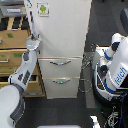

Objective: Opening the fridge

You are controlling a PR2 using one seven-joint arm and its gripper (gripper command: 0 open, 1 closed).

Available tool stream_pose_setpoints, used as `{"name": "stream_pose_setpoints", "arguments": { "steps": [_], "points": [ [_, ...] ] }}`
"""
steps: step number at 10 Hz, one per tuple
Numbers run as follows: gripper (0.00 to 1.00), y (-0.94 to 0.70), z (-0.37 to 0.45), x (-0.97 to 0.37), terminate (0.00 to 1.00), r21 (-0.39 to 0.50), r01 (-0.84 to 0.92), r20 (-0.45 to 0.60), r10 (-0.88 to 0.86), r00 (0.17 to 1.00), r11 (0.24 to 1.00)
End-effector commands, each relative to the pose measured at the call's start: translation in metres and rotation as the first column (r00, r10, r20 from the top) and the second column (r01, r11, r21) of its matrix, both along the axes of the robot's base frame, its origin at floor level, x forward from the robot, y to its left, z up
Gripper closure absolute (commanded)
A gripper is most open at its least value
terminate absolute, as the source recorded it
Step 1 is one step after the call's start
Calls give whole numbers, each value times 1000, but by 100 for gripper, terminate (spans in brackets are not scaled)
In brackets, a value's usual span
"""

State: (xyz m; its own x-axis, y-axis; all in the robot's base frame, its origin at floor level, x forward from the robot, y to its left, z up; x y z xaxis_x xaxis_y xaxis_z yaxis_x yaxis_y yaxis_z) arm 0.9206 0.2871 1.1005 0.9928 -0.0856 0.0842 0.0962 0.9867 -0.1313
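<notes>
Seen from the exterior view, the fridge [64,45] stands upright mid-frame, its upper door's long edge running vertically; the pincer [34,39] sits at that edge on the view's left, too blurred to tell whether spread or pinching.

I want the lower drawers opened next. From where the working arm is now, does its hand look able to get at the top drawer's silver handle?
Probably yes. The hand is at the fridge's left edge in the exterior view, above and well to the left of the top drawer handle. Nothing stands in front of that handle; the other robot stays off to the right.
</notes>
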Motion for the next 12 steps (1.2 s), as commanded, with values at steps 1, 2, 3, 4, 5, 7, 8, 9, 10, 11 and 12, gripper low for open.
{"name": "stream_pose_setpoints", "arguments": {
  "steps": [1, 2, 3, 4, 5, 7, 8, 9, 10, 11, 12],
  "points": [
    [100, -27, -25, 1, 0, 2, 57, -23, -57, 998, 998],
    [100, -23, -25, -1, 0, -2, 51, -23, -52, 998, 999],
    [100, -18, -25, -3, 0, -5, 48, -24, -48, 999, 999],
    [100, -18, -27, -4, 0, -1, 51, -28, -51, 998, 999],
    [100, -29, -26, -20, 0, 0, 94, -20, -94, 995, 996],
    [100, -56, -6, -63, 0, 28, 204, 9, -205, 979, 978],
    [100, -66, 17, -82, 0, 4, 211, 51, -211, 976, 977],
    [100, -95, 44, -132, 0, 9, 282, 89, -282, 955, 959],
    [100, -188, 178, -472, 0, 131, 579, 257, -591, 764, 805],
    [100, -229, 242, -771, 0, 107, 733, 324, -721, 613, 672],
    [100, -245, 252, -891, 0, 115, 776, 375, -751, 544, 620]
  ]
}}
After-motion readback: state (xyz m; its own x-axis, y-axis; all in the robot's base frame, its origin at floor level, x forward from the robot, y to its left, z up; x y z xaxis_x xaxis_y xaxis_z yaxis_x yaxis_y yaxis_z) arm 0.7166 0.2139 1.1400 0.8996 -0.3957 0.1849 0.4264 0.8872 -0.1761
